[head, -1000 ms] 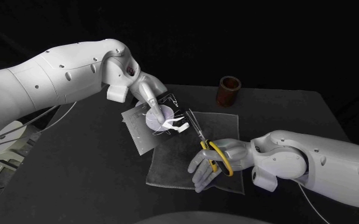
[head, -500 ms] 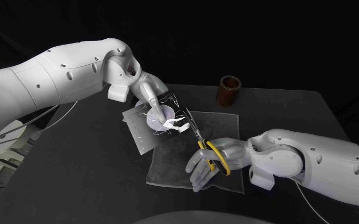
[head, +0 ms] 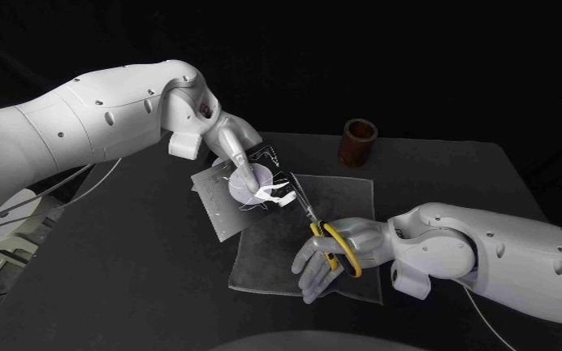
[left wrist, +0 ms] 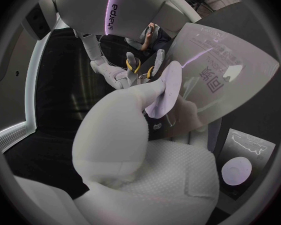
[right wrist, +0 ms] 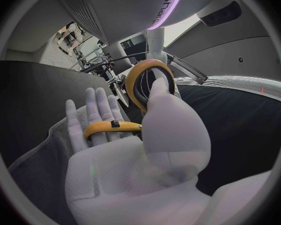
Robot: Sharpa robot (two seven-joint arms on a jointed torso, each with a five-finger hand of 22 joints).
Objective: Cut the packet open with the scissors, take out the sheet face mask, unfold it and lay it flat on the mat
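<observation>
Risk check. The left robot hand [head: 249, 171] has its fingers pinched on the packet [head: 222, 205] and holds it up, tilted, over the far-left corner of the mat [head: 352, 192], which lies mid-tabletop [head: 456, 172] toward the near edge. The right robot hand [head: 357, 241] is closed through the yellow loops of the scissors [head: 316, 223], with the blades pointing up at the packet's edge, right beside the left fingers. I can't tell whether they've bitten in yet.

What I'd worry about:
- The packet looks floppy and is only gripped at one spot, so the blades may fold or shove it instead of cutting.
- A cut that goes too deep could nick the mask.
- The blades could clip those fingers.

Containers: no mask is visible, so it's presumably inside the packet. The brown cup [head: 358, 144] near the far edge is dark inside, so I can't see its contents.
</observation>
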